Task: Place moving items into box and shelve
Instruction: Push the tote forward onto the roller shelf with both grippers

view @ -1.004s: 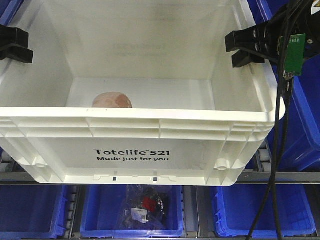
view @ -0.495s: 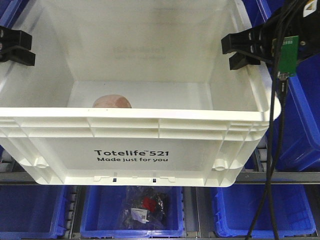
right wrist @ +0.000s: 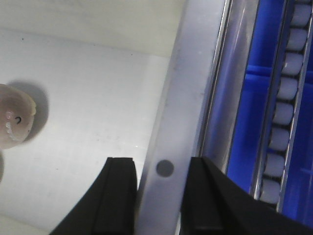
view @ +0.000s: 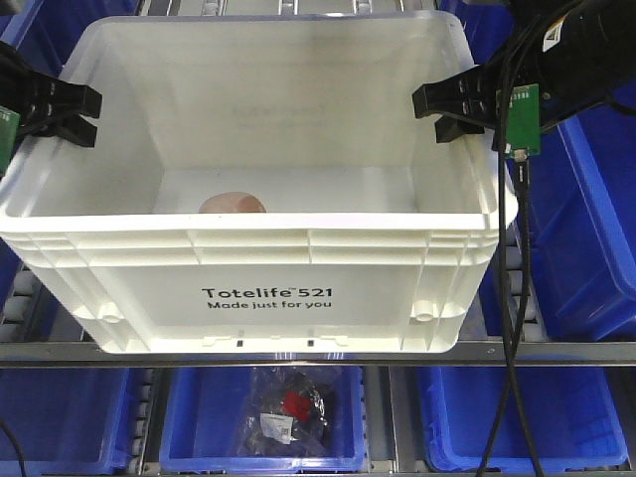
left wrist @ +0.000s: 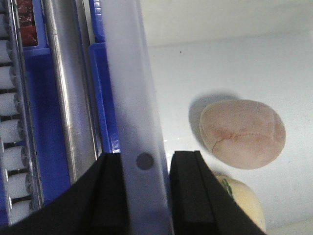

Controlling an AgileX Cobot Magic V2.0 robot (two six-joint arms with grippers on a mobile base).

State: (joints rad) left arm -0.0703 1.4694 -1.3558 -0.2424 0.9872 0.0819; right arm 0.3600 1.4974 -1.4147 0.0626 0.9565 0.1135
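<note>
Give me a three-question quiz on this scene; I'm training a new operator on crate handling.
1. True or false: the left claw straddles the white crate's side wall.
2. What lies on the crate floor? A) pinkish soft lump B) red mug C) nothing
3. Fill in: the right claw sits over the crate's ___ wall.

Key: 1 true. 2 A, the pinkish soft lump. 3 right-side.

White box (view: 298,263), black print; brownish-pink lump (left wrist: 242,133); blue bins (view: 263,432)
</note>
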